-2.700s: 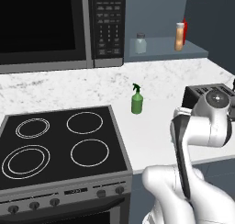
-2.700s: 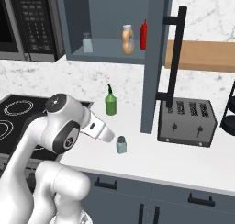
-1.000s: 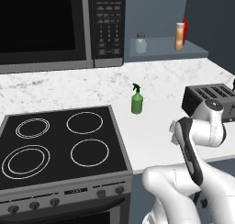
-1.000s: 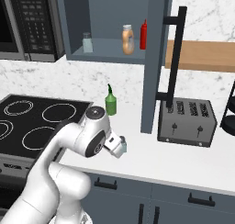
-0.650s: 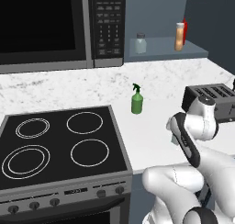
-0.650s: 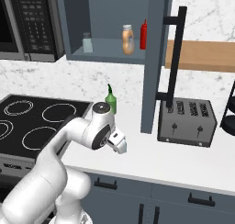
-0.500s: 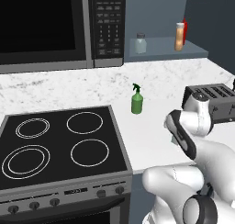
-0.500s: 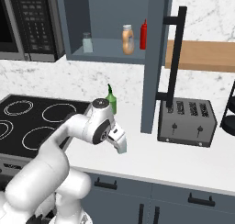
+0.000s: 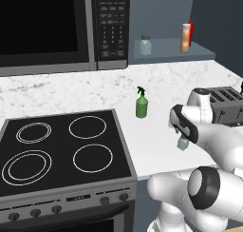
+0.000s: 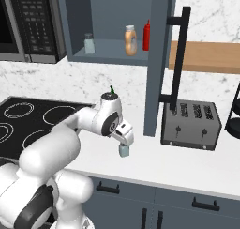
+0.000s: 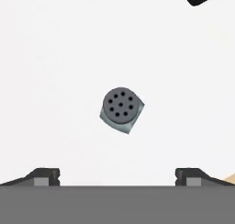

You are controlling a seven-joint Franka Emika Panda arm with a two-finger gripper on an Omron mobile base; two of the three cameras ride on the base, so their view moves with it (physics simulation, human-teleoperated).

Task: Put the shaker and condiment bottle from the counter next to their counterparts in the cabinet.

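Note:
The shaker [image 11: 121, 109], pale grey-blue with a dark perforated cap, stands upright on the white counter [image 10: 154, 162]. In the hand view it lies centred between the fingertips [image 11: 46, 176]. My gripper [image 10: 124, 141] hangs open just above the shaker [image 10: 124, 150], pointing down and not touching it. From the left base view most of the shaker [image 9: 182, 143] shows below my hand. The orange condiment bottle [image 10: 131, 40] stands on the cabinet shelf [image 10: 108, 54] beside the red squeeze bottle [image 10: 147, 35]. A second shaker [image 10: 89, 43] stands further left on that shelf.
A green spray bottle [image 9: 141, 103] stands on the counter behind my arm. A dark toaster [image 10: 190, 125] sits to the right. The open cabinet door [image 10: 159, 59] with its long black handle hangs between them. The black stove [image 9: 57, 150] and microwave [image 9: 52, 26] are on the left.
My arm has swung the hand to a spot over the shaker and turned it downward. The shaker and the bottles have not moved; the jaws stayed open.

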